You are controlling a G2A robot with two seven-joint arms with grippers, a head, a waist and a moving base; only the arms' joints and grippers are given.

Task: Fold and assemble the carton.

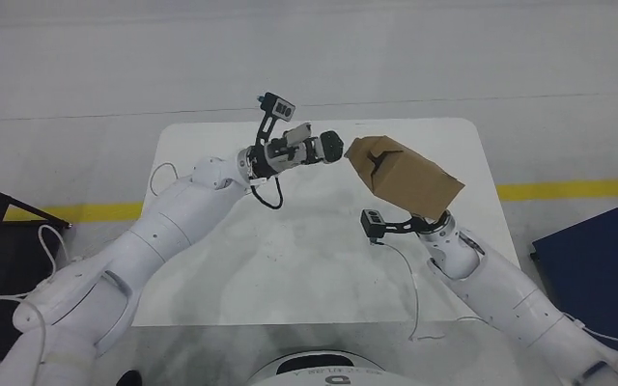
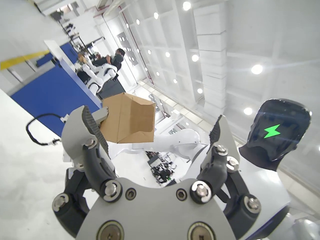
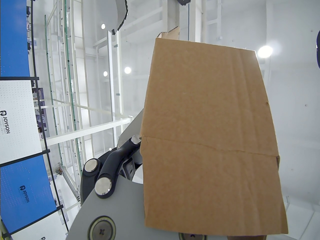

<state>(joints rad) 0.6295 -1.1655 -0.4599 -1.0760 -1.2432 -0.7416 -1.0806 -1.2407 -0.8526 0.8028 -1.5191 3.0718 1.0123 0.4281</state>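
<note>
Carton [image 1: 404, 174] just beyond spread left fingers [image 2: 76, 126]

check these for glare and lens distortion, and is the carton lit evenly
Left wrist view: ceiling lamps flare white and straight lines bow around the open left end effector; the carton has one shaded face. Right wrist view: one lamp blooms beside the carton's edge, its broad face evenly lit. Top view: soft light, faint shadows on the table.
</note>
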